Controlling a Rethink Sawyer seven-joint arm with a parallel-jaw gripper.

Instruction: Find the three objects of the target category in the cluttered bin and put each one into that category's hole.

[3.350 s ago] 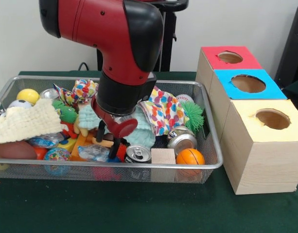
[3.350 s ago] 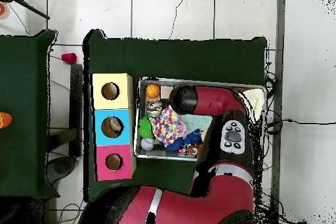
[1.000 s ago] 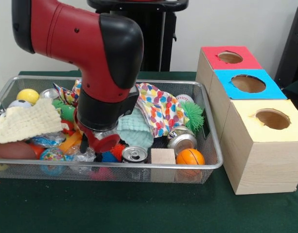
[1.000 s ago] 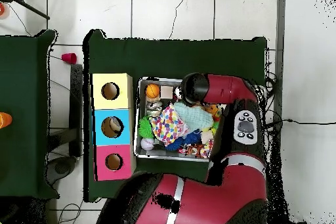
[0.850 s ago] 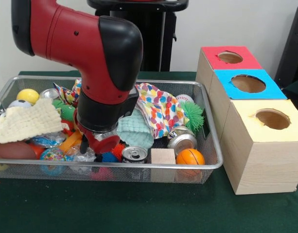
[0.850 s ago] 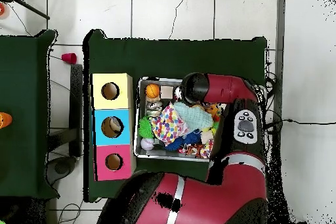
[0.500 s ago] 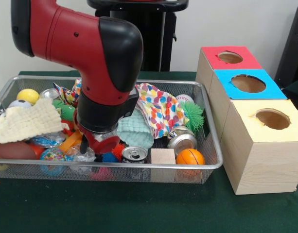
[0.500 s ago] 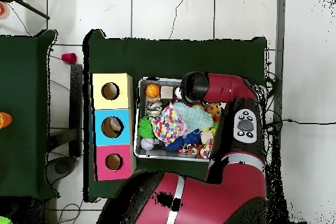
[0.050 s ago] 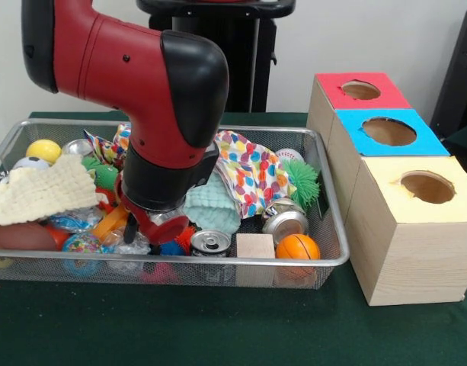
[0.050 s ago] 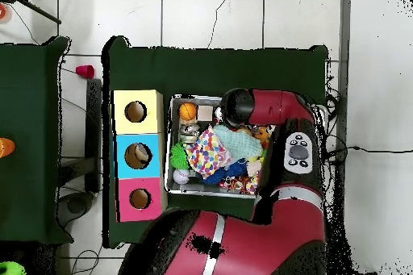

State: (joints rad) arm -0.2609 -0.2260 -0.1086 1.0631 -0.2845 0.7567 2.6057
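Wire bin [image 9: 324, 259] on green counter [image 9: 218, 328]: holds orange ball [image 9: 298, 246], two cans [image 9: 212, 242], wood block [image 9: 255, 245], teal cloth [image 9: 210, 206], dotted cloth [image 9: 252, 171], green spiky ball [image 9: 303, 181]. Hand [image 9: 145, 232] low among the clutter at front; gripper open. Beside bin: red box [image 9: 359, 91], blue box [image 9: 389, 131], yellow box [image 9: 427, 187], each holed.

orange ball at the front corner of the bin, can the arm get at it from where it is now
Probably yes: the orange ball lies uncovered on top, beside the wooden block, nothing over it. The arm is low over the bin's middle.
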